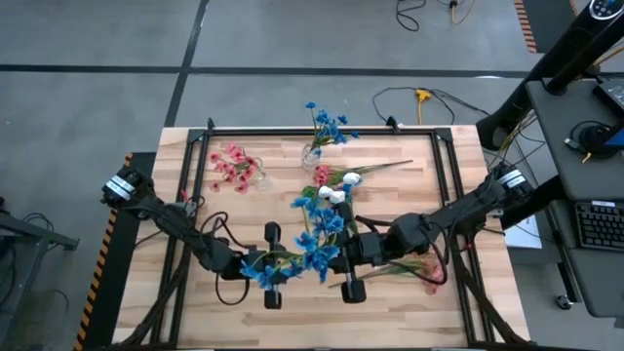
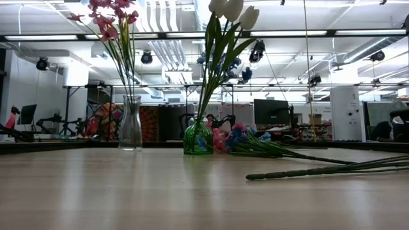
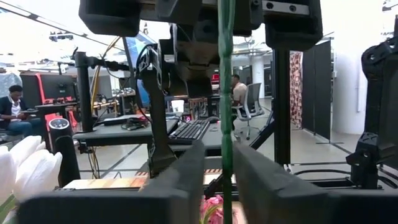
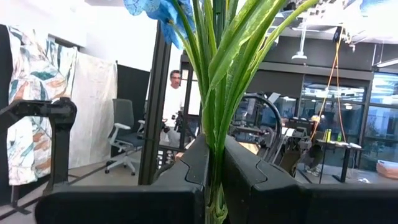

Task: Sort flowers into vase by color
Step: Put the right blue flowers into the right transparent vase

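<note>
A sprig of blue flowers [image 1: 314,242] hangs in the air over the table's near middle, between my two grippers. My left gripper [image 1: 291,265] [image 3: 219,186] is closed about one thin green stem. My right gripper [image 1: 333,259] [image 4: 214,180] is shut on a bunch of stems and leaves below a blue blossom [image 4: 155,9]. Pink flowers stand in a clear vase [image 2: 131,124] at the far left. White tulips [image 2: 231,9] stand in a green vase [image 2: 198,137]. More blue flowers [image 1: 327,127] stand upright at the far middle. My left gripper has a single green stem [image 3: 226,143] between its two fingers, which lie across it. The stem lies against one finger [image 3: 252,180]; a thin gap shows at the other. The stem is clear of the table. My right gripper pinches the sprig's bundled stems and leaves [image 4: 214,146] between its two fingers, which lie across them. The bundle stands out past the fingers toward the blossom and is lifted clear of the table.
Loose flowers [image 1: 405,268] with long stems [image 2: 319,171] lie on the table at the near right, under my right arm. Another sprig [image 1: 375,169] lies beside the vases. A black frame [image 1: 322,130] borders the tabletop. A person sits in the room beyond.
</note>
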`<state>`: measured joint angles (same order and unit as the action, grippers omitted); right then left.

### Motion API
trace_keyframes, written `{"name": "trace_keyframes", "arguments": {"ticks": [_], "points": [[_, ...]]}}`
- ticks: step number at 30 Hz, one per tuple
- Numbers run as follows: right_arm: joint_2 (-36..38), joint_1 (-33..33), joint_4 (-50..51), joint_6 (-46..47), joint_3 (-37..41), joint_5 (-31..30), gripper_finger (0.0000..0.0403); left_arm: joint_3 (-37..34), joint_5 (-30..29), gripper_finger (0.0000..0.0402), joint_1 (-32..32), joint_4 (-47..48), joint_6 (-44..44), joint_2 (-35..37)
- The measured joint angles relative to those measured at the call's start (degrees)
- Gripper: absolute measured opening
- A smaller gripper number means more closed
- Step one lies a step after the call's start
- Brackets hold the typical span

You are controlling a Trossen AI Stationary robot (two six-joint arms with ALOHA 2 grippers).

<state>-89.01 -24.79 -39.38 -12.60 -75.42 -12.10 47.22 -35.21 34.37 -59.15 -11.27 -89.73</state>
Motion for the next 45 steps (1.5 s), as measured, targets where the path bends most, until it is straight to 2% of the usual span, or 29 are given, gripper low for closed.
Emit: {"name": "trace_keyframes", "arguments": {"ticks": [3,9,14,18,22,27,45], "points": [[0.2,0.1,0.1,0.3,0.0,-0.1,0.0022,0.0,0.2,0.0009,0.1,0.2,0.0,0.0],[1.0,0.0,2.3,2.6,0.0,-3.3,0.0029,0.0,0.0,0.0003,0.3,0.4,0.2,0.0],[3.2,0.0,9.4,5.1,0.0,-4.8,0.0068,0.0,-0.3,0.0002,0.5,0.6,0.2,0.1],[5.0,0.0,20.4,7.1,-2.3,-5.9,0.0116,0.0,-0.9,0.0001,0.6,0.8,0.2,0.2],[5.9,0.1,34.7,9.7,-7.3,-6.4,0.0158,0.0,-4.0,0.0001,0.7,2.1,0.2,0.2],[4.7,0.1,48.7,12.9,-13.3,-6.4,0.0186,0.0,-4.7,0.0000,0.7,2.8,0.2,0.2],[3.3,0.1,49.0,11.5,-15.1,-6.1,0.0161,0.0,-9.2,0.0000,0.7,3.7,-0.3,0.3]]}}
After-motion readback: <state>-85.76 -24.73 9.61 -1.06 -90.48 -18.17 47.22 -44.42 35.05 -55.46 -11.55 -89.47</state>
